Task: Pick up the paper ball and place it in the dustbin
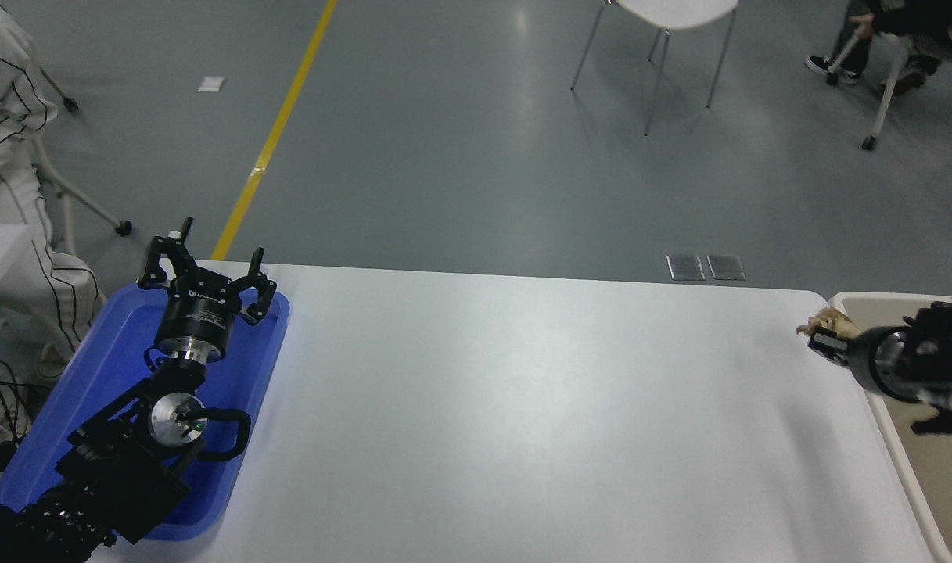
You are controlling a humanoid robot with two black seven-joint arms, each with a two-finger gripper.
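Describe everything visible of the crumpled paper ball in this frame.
The small crumpled tan-brown paper ball is a wrinkled, irregular wad, only partly visible. It is off the white table, clamped in the right arm's black pincer, which hides its lower part. It sits by the table's far right corner, right at the far-left corner of the large beige dustbin's cream-white rim, not yet over the bin's inside. Only the pincer touches it.

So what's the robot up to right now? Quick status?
Right end effector shut on paper ball, above table's right edge beside dustbin. Left end effector open, parked over blue tray. Nothing in the way.
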